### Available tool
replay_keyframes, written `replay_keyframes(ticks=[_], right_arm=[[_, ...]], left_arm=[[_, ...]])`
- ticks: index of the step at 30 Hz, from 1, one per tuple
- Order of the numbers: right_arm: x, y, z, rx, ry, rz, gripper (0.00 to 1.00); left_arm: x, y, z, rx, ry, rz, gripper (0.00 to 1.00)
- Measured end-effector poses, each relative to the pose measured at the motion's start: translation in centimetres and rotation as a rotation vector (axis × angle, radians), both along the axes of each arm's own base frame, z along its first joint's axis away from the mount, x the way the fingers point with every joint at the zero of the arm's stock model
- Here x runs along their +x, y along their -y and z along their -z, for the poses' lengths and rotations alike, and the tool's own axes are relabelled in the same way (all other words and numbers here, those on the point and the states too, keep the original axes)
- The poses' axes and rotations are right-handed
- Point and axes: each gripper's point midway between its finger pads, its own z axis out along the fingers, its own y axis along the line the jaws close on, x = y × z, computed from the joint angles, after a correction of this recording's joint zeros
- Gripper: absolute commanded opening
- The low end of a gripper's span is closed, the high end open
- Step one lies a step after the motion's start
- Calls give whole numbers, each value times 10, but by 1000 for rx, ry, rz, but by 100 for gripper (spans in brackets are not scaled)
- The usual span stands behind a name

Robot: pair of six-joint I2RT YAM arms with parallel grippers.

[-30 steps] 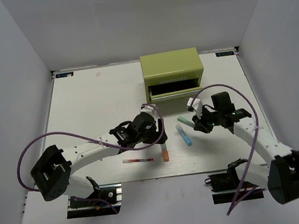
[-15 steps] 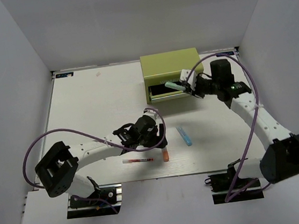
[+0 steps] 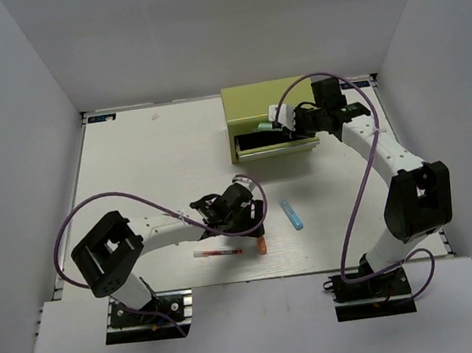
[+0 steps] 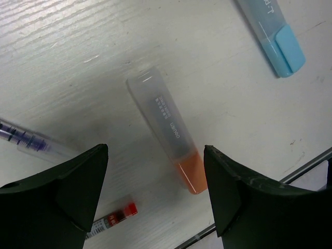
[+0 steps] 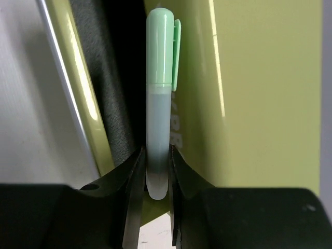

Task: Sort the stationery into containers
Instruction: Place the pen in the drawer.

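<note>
My right gripper (image 3: 284,123) is shut on the mint green marker (image 3: 264,127) and holds it over the open upper drawer (image 3: 271,143) of the olive-green cabinet (image 3: 268,98). In the right wrist view the marker (image 5: 158,88) stands between my fingers (image 5: 134,181), cap away, beside the dark drawer opening (image 5: 111,78). My left gripper (image 3: 254,225) is open just above the orange marker (image 4: 166,132), one finger on each side. The blue marker (image 3: 291,214) lies to its right. The red-white pen (image 3: 217,252) lies to its left. A clear pen with dark parts (image 4: 23,141) shows at the left edge.
The table's near edge (image 3: 256,278) runs just below the orange marker and red-white pen. The cabinet stands at the back, right of centre. The left arm (image 3: 165,229) stretches low across the front of the table.
My right gripper lifted the mint green marker from mid-table and carried it back to the cabinet's open drawer. My left gripper moved slightly nearer and down over the orange marker.
</note>
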Motion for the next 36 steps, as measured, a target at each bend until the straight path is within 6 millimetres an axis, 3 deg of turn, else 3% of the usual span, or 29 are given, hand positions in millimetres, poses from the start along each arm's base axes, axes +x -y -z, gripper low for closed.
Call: replay_keyframes(ticks=[5, 6, 8, 18, 23, 30, 36], right_arm=[[-5, 6, 10, -54, -14, -18, 20], [-5, 7, 10, -59, -18, -18, 38], [-6, 8, 11, -64, -22, -13, 55], [-8, 8, 10, -39, -49, 19, 57], [-9, 7, -12, 21, -26, 66, 57], [-30, 10, -39, 127, 10, 127, 57], [-45, 18, -37, 206, -30, 205, 57]], left_arm=[[3, 6, 4, 9, -9, 6, 84], [3, 6, 5, 11, -11, 9, 84], [4, 9, 6, 13, -12, 12, 84], [7, 17, 7, 15, -13, 28, 78], [9, 24, 9, 27, -27, 27, 61], [16, 38, 14, 90, -70, -26, 51], [16, 35, 17, 159, -88, -91, 11]])
